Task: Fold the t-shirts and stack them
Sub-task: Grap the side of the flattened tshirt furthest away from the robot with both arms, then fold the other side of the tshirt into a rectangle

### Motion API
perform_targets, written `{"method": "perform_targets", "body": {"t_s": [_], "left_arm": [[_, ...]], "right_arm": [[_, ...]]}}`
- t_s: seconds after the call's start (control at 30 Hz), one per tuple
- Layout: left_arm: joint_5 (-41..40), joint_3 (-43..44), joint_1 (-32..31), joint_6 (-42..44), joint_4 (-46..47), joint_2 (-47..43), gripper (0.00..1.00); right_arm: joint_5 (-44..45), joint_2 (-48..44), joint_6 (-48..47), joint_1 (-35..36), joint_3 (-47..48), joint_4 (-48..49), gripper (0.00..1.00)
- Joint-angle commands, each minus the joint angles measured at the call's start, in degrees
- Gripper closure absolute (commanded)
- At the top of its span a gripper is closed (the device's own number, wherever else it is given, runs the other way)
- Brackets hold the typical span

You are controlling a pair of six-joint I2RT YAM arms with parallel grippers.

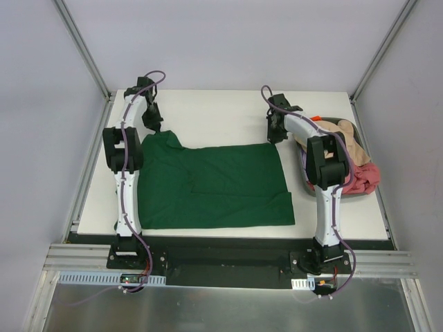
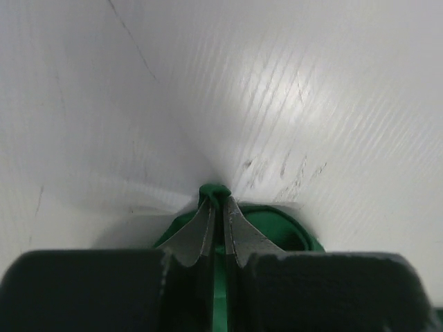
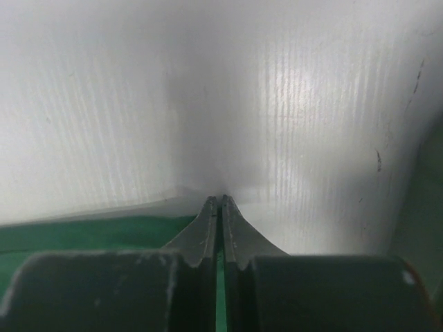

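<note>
We're looking down into a robotics lab test cell: plain white panel walls [image 1: 235,41] framed by aluminium posts [image 1: 83,48], a bare white table [image 1: 221,111], and two arms, left arm [image 1: 124,159] and right arm [image 1: 325,173], bolted to a black base plate [image 1: 228,259] on an aluminium rail [image 1: 76,257], with purple cables [image 1: 142,245] trailing down.

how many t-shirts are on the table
3: the green shirt spread across the middle, the beige shirt and the pink-red shirt heaped at the right; the heap may hide more.
</note>
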Motion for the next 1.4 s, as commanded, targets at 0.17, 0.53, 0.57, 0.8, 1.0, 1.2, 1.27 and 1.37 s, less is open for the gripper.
{"method": "perform_targets", "body": {"t_s": [0.17, 0.53, 0.57, 0.8, 1.0, 1.2, 1.27, 1.37], "left_arm": [[5.34, -19.75, -0.64, -2.29, 3.94, -19.43, 1.00], [0.50, -57.63, -3.72, -8.35, 15.62, -48.87, 1.00], [0.68, -61.23, -3.89, -9.14, 16.59, -51.42, 1.00], [-4.85, -79.62, -4.51, -14.51, 18.45, -69.97, 1.00], [-6.62, -87.63, -4.51, -16.70, 18.10, -81.67, 1.00], [-9.07, -89.13, -4.51, -21.80, 14.59, -90.46, 1.00], [-11.44, -88.60, -4.42, -22.77, 12.31, -92.57, 1.00], [-15.13, -87.29, -4.42, -23.65, 9.23, -94.16, 1.00]], "right_arm": [[-2.67, -15.82, -3.72, 2.84, -11.25, 5.24, 1.00], [-2.06, -29.79, -1.53, 6.63, -28.74, 9.98, 1.00], [-2.23, -31.37, -1.26, 6.63, -30.32, 10.68, 1.00], [-1.09, -40.87, -1.61, 6.89, -37.89, 10.34, 1.00], [-3.38, -45.71, -1.97, 6.89, -42.73, 10.52, 1.00], [-1.09, -46.33, -2.67, 6.89, -43.00, 9.38, 1.00], [0.31, -46.07, -2.93, 6.80, -42.38, 9.11, 1.00], [1.63, -45.45, -2.93, 6.71, -40.89, 7.97, 1.00]]}}
